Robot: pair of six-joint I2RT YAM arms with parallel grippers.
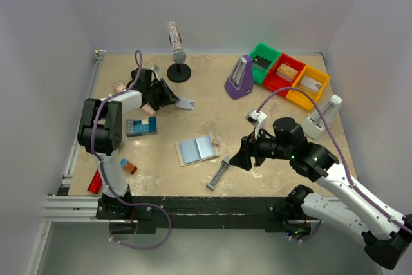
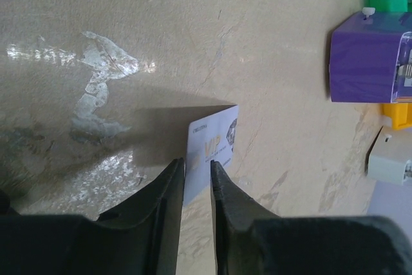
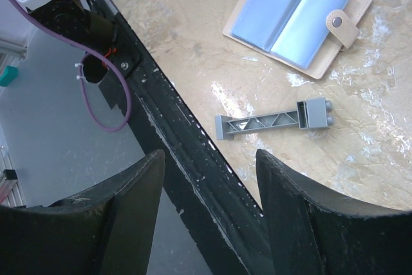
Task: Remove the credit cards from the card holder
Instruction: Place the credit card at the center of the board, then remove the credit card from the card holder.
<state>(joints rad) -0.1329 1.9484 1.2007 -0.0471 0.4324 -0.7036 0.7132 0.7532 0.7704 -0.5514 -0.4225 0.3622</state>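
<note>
The card holder [image 1: 197, 149] lies open and flat in the middle of the table, its pale blue pockets up [image 3: 296, 17] and its tan snap tab to the right. A silver-grey credit card [image 2: 212, 140] with gold print is tilted at the back left [image 1: 186, 104], its near end raised off the table. My left gripper [image 2: 197, 167] sits low right behind it, jaws a narrow gap apart, with the card's near end between the fingertips and bare table showing in the gap. My right gripper [image 3: 209, 165] stands open and empty above the table's front edge [image 1: 239, 159], right of the holder.
A narrow grey bar [image 3: 270, 120] lies near the front edge. A blue studded brick [image 1: 141, 127] sits left of the holder. At the back are a purple block [image 1: 240, 78], green [image 1: 264, 62], red [image 1: 283, 72] and yellow [image 1: 308, 85] bins, and a black stand [image 1: 179, 69].
</note>
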